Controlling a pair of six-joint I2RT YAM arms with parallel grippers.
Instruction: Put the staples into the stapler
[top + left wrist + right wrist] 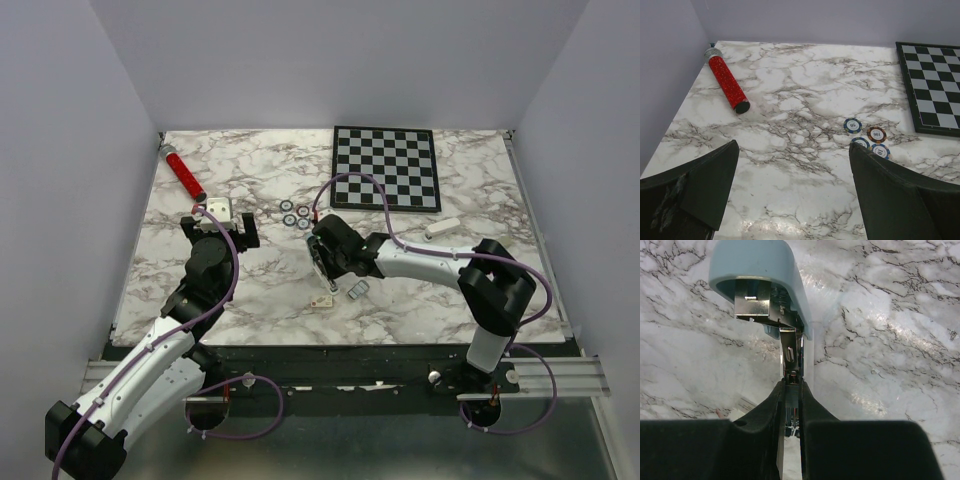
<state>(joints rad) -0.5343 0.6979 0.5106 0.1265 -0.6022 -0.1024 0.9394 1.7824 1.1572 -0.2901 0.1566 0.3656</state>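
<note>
Right gripper [791, 390] is clenched on the stapler [760, 270], pinching its thin metal middle; the stapler's long axis runs straight out ahead of the fingers, blue top lifted off the metal channel; the wrist view shows this best. Staples [358, 290] lie on the table [250, 290] just beside that gripper, back toward its wrist, visible only from overhead; left gripper [793, 147], jaws spread and empty, hangs well apart, probably the one to fetch them.

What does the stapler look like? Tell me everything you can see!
The stapler is small, with a smooth light blue top that looks like plastic and shiny metal parts inside. It seems to be swung open, so the metal shows. The right gripper pinches its thin metal middle, holding it over the marble table.
</note>
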